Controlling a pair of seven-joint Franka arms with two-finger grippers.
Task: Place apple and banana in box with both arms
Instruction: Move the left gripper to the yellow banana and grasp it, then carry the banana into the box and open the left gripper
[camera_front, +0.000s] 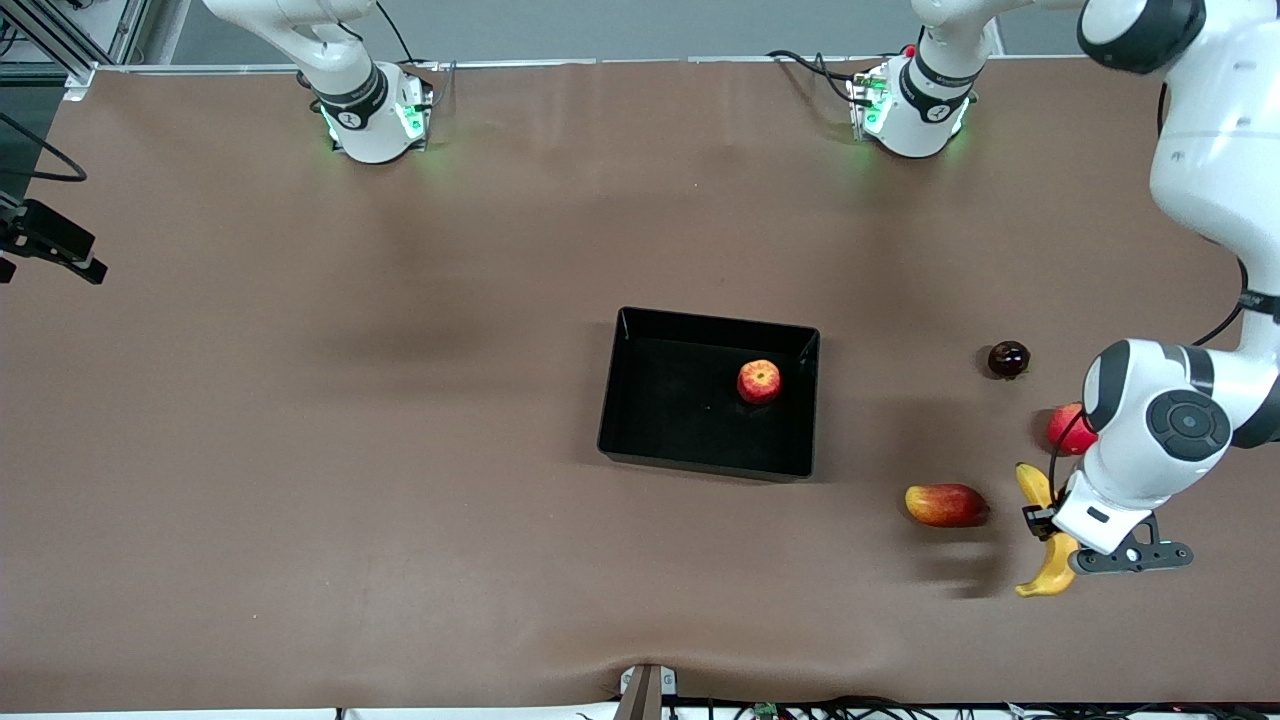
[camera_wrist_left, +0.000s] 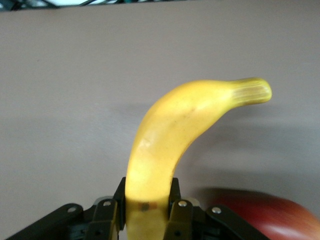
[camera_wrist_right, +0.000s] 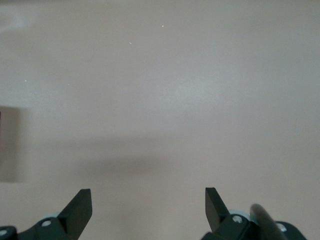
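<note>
Left fingers (camera_wrist_left: 176, 197): clamped on the banana (camera_wrist_left: 165, 145), one on each side.
Right fingers (camera_wrist_right: 80, 207): spread wide, nothing between them, bare table (camera_front: 300, 450) below.
Box (camera_front: 640, 330): black, middle of the table, holds the apple (camera_front: 759, 381).
Banana place: at the left arm's end of the table, under the left gripper (camera_front: 1055, 525), mango-like fruit (camera_front: 946, 505) beside it.
Round red fruit (camera_front: 1066, 428): just beside the banana.
</note>
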